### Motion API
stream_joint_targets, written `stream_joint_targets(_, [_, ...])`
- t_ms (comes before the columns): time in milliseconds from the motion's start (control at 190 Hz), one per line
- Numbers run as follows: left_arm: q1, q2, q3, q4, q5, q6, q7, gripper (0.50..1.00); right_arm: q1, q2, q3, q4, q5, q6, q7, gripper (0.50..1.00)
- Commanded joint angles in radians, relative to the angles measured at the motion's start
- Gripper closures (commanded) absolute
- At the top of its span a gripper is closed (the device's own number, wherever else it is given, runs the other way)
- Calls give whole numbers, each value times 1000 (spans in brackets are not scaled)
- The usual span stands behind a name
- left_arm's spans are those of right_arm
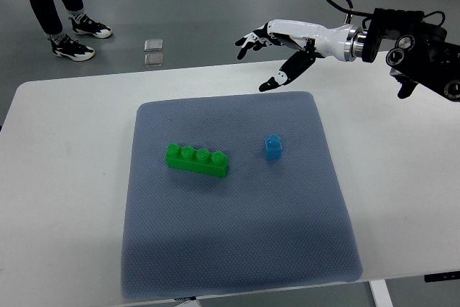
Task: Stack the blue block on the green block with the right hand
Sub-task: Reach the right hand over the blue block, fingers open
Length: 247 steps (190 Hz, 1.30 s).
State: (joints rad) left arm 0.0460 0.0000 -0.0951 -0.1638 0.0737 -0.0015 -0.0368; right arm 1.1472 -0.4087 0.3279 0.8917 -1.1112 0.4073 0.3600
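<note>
The right robot hand [277, 52] hovers with fingers spread, holding nothing, apparently above the tabletop's [65, 177] far edge. On the grey mat [237, 242], the blue block [273, 147] stands near the green block [198, 160], not touching it.

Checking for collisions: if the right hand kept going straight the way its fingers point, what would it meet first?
The right hand points toward the picture's left, above the table's far edge. That way looks free; both blocks lie nearer the camera on the mat. Height is unclear.

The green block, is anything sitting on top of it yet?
No. The green block shows four bare studs; the blue block stands apart on the grey mat. What lies beneath the green block is covered.
</note>
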Motion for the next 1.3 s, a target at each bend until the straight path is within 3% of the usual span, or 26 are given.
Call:
stream_joint_targets(0, [0, 0, 0, 1, 0, 0, 0, 500, 0, 5, -15, 29, -160, 1, 0, 585])
stream_joint_targets(200, [0, 0, 0, 0, 0, 0, 0, 500, -3, 11, -21, 41, -418, -5, 0, 585])
stream_joint_targets(458, [0, 0, 0, 0, 0, 0, 0, 500, -3, 11, -118, 73, -541, -13, 0, 585])
stream_joint_targets(685, [0, 0, 0, 0, 0, 0, 0, 500, -17, 21, -141, 72, -570, -51, -3, 585])
stream_joint_targets(811, [0, 0, 0, 0, 0, 0, 0, 500, -15, 21, -202, 66, -595, -117, -4, 585])
stream_joint_targets(1296, [0, 0, 0, 0, 0, 0, 0, 500, -32, 37, -221, 52, -618, -166, -4, 585])
